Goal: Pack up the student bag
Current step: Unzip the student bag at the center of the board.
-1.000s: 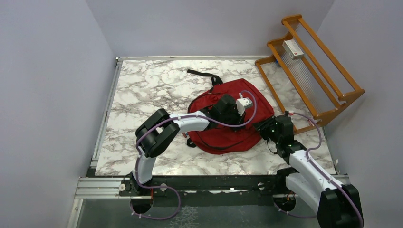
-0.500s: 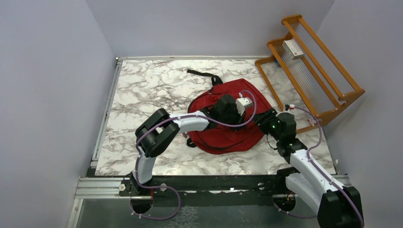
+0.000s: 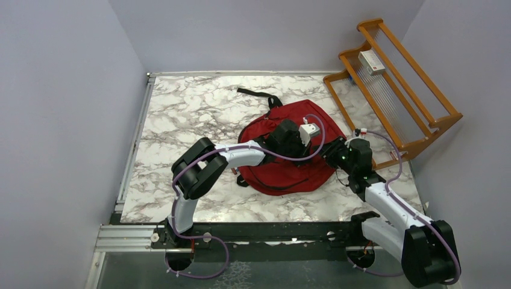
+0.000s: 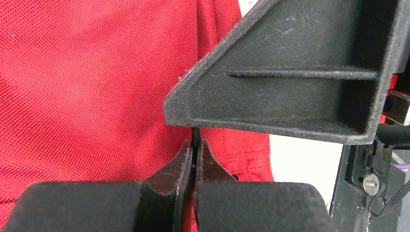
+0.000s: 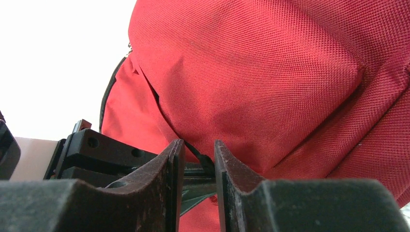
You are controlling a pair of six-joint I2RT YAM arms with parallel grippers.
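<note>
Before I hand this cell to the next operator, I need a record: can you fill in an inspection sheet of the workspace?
Surface: marble table, no spills seen.
Job's things: student bag lies mid-table, its black strap trailing toward the far edge.
Clutter: tilted wooden rack at the far right corner, with a small white box on it.
Claws: left claw shut on a thin black piece of the bag; right claw has its jaws apart with a thin black piece between them, not clearly pinched.
Cables: purple cables run along both arms; one loops over the bag.
Surroundings: plain walls; nothing else seen.
</note>
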